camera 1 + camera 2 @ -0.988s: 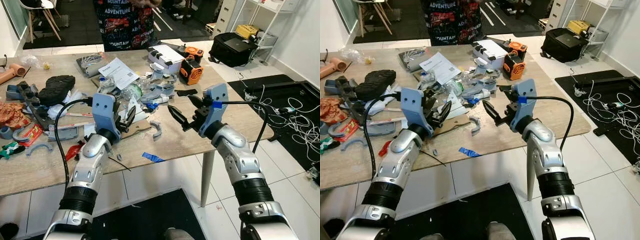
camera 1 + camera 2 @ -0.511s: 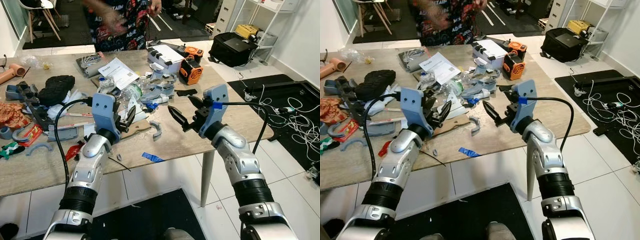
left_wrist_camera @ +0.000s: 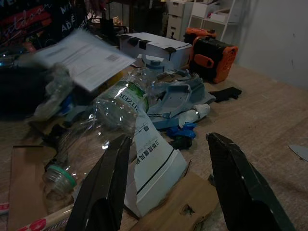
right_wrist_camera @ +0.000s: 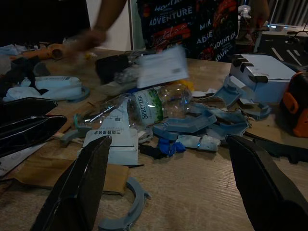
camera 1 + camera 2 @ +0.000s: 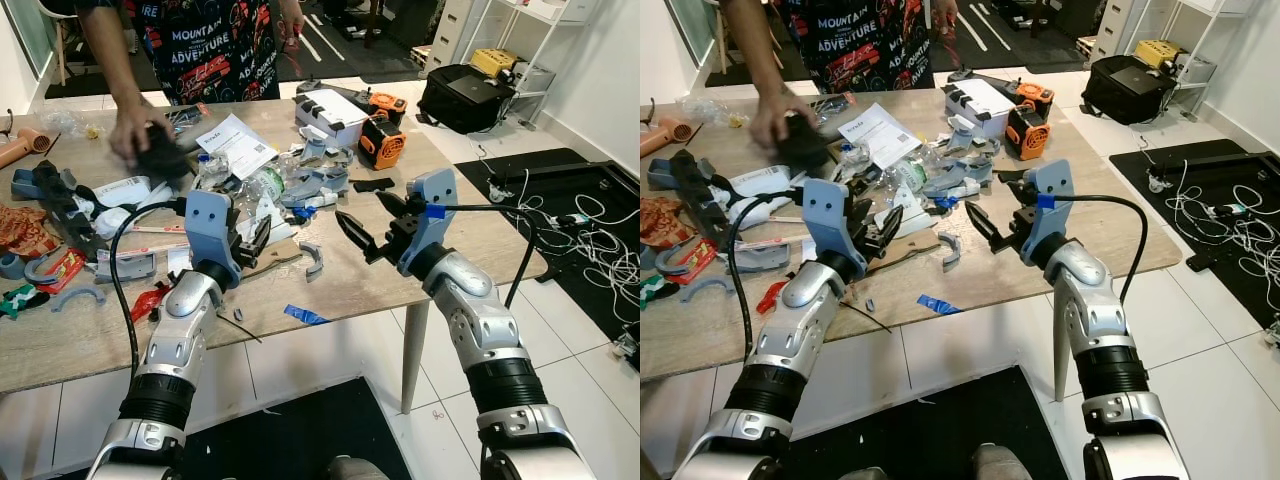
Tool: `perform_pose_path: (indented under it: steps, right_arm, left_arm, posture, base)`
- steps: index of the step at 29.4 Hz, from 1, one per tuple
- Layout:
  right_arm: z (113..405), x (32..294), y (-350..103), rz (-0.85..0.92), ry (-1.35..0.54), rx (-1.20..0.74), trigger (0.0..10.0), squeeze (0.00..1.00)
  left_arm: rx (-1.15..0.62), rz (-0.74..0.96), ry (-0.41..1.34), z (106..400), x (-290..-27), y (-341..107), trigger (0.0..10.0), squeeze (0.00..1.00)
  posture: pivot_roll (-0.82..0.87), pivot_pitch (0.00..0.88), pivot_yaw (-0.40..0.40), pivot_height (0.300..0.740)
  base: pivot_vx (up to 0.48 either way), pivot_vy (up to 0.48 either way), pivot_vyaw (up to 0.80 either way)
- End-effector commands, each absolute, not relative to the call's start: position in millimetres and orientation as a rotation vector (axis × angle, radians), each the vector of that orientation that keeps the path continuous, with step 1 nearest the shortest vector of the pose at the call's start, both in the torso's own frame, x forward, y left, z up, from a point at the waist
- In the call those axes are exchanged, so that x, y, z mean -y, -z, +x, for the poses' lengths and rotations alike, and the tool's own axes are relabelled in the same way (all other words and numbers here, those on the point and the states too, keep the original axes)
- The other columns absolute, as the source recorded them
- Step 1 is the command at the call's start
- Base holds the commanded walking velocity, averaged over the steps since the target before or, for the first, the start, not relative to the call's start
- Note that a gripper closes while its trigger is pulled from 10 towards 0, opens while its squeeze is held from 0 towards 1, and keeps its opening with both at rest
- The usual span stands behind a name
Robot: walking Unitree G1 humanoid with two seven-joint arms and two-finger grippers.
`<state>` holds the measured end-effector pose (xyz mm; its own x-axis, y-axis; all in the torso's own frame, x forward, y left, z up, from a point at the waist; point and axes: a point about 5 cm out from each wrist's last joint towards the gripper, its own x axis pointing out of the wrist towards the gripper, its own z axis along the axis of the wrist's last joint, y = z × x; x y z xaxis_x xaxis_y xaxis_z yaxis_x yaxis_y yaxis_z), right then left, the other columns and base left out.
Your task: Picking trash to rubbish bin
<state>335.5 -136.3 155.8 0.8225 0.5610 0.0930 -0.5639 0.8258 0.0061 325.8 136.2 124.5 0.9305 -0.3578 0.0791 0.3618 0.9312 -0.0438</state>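
Note:
A heap of trash lies mid-table: a crushed clear plastic bottle point(image 5: 262, 185) with a green label, a white printed sheet point(image 5: 238, 143), a folded white carton point(image 3: 151, 161) and grey-blue plastic scraps point(image 5: 322, 178). My left gripper point(image 5: 256, 238) hovers open just in front of the bottle point(image 3: 110, 120), nothing between its fingers. My right gripper point(image 5: 372, 222) is open too, held above the table to the right of the heap, pointing at the bottle point(image 4: 154, 103). A curved grey piece point(image 5: 313, 258) and a strip of blue tape point(image 5: 303, 315) lie near the front edge.
A person stands at the table's far side, one hand point(image 5: 128, 130) on a black object point(image 5: 162, 156). A white box point(image 5: 330, 110) and an orange device point(image 5: 381, 142) sit behind the heap. Tools and scraps cover the table's left. A black bag point(image 5: 465, 95) and cables point(image 5: 590, 220) lie on the floor to the right.
The person has leaned over the table and taken hold of the black object, shifting it right and farther back. Both my arms have stayed still.

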Motion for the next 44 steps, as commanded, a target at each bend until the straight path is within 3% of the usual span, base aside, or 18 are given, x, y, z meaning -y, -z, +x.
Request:
perform_pose_path:
  steps: [1, 44]
  right_arm:
    - [335.0, 141.2, -152.4, 0.052, -0.581, 0.082, 10.0, 0.00]
    - [335.6, 141.9, -152.8, 0.062, -0.578, 0.082, 10.0, 0.00]
  left_arm:
    - [0.082, -0.044, 0.375, 328.3, -136.6, -127.9, 10.0, 0.00]
    - [0.082, -0.048, 0.378, 329.3, -136.8, -128.6, 10.0, 0.00]
  posture:
    - [-0.07, 0.000, -0.046, 0.740]
    - [-0.07, 0.000, -0.043, 0.740]
  base:
    - [0.000, 0.000, 0.00]
    - [0.000, 0.000, 0.00]
